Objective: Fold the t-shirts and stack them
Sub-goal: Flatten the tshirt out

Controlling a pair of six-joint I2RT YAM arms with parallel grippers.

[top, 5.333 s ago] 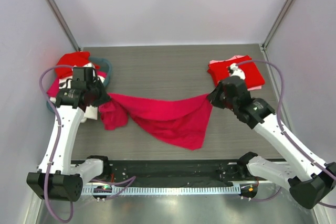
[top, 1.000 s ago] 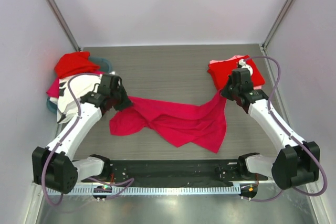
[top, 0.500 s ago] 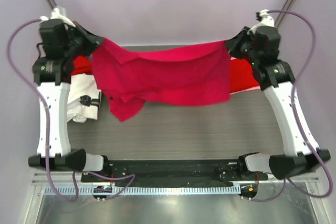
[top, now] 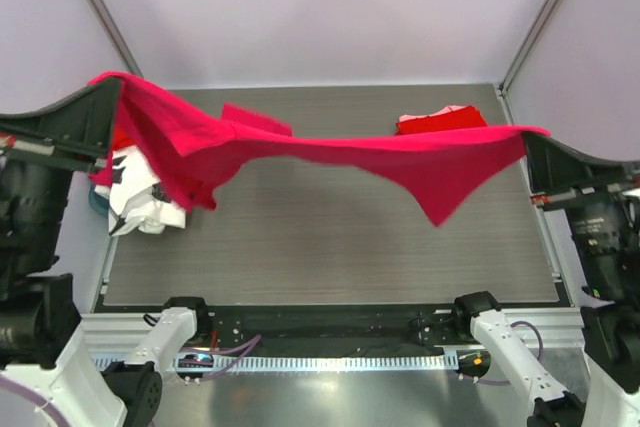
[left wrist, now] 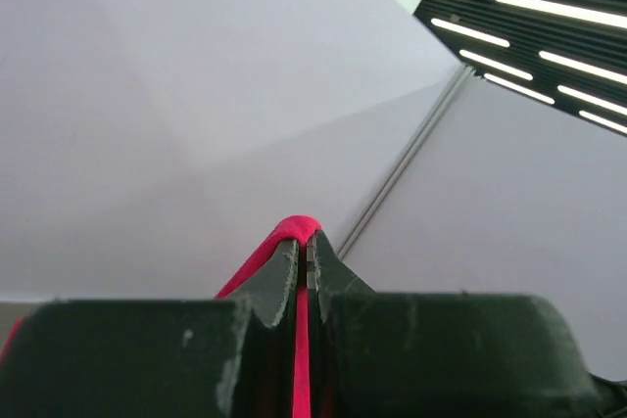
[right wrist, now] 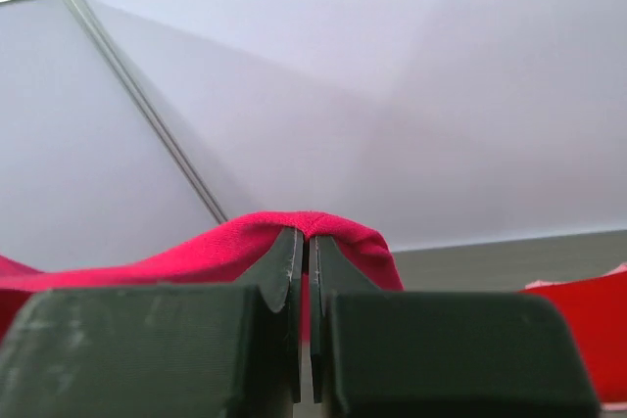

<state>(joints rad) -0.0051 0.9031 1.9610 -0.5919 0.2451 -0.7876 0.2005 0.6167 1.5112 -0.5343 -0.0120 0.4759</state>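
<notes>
Pinching one edge of a crimson t-shirt (top: 330,152), the left gripper (top: 112,92) has its jaws clenched on the cloth, high over a heap of unfolded shirts (top: 145,202) at the left side of the surface (top: 330,247); the t-shirt stretches in the air across the middle, one corner drooping toward the right. The right gripper (top: 528,139) has its jaws clamped on the opposite edge; a folded red stack (top: 440,119) lies at the far right, behind the t-shirt.

No legible text, label or number anywhere.
</notes>
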